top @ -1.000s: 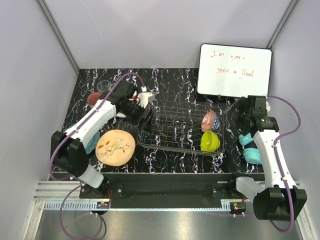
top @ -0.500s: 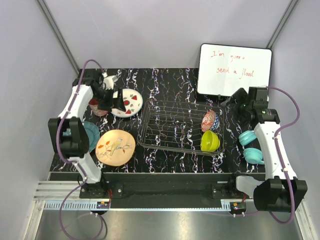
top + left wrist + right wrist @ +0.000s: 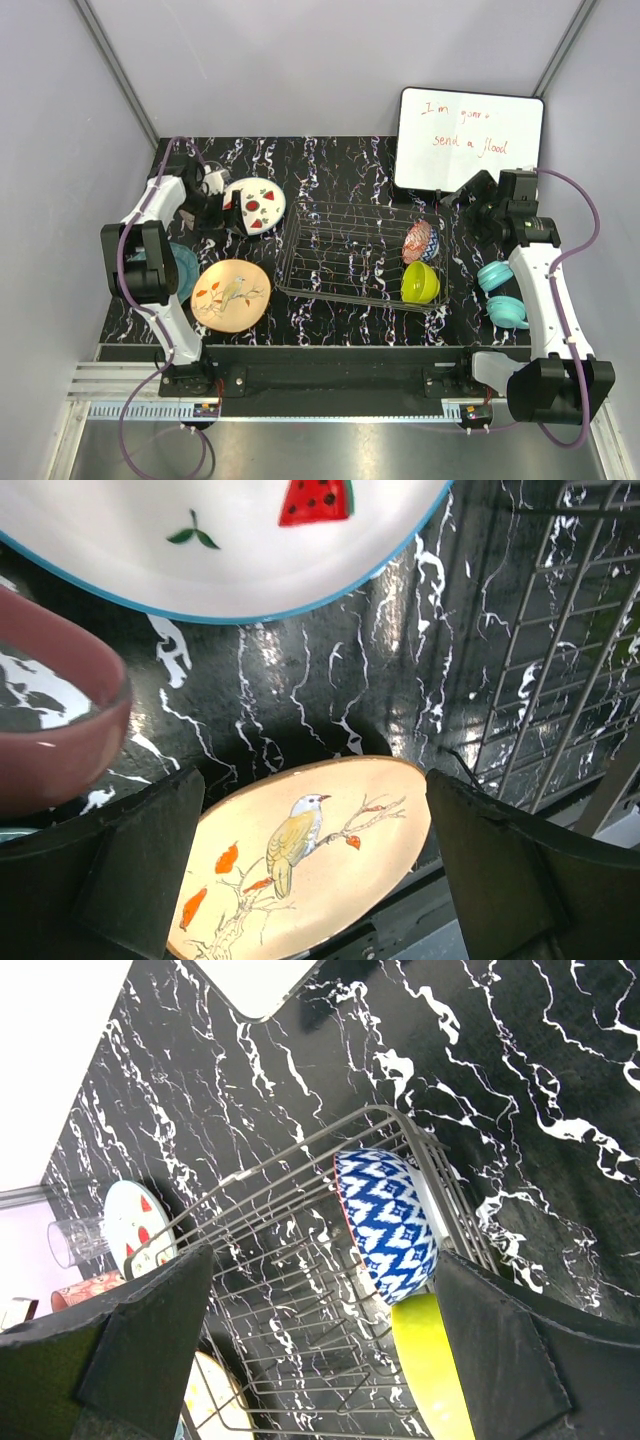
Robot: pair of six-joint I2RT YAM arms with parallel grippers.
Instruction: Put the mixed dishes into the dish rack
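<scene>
Hovering my left gripper (image 3: 310, 780) wide open and empty by the watermelon plate (image 3: 255, 205), just left of the dish rack (image 3: 340, 250), I was set to grab it, my right gripper (image 3: 322, 1260) open and empty too.

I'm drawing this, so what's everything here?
watermelon plate: one, white-red, back left
bird plate: one, peach, front left
teal plate: one, teal, left edge
pink mug: one, pink, by watermelon plate
clear glass: one, clear, back left
dish rack: one, dark wire, middle
patterned bowl: one, blue-white-red, in rack
lime bowl: one, lime green, in rack
curved objects: two, teal, right of rack
whiteboard: one, white, back right
left claw: one, black, open, near watermelon plate
right claw: one, black, open, by whiteboard
</scene>
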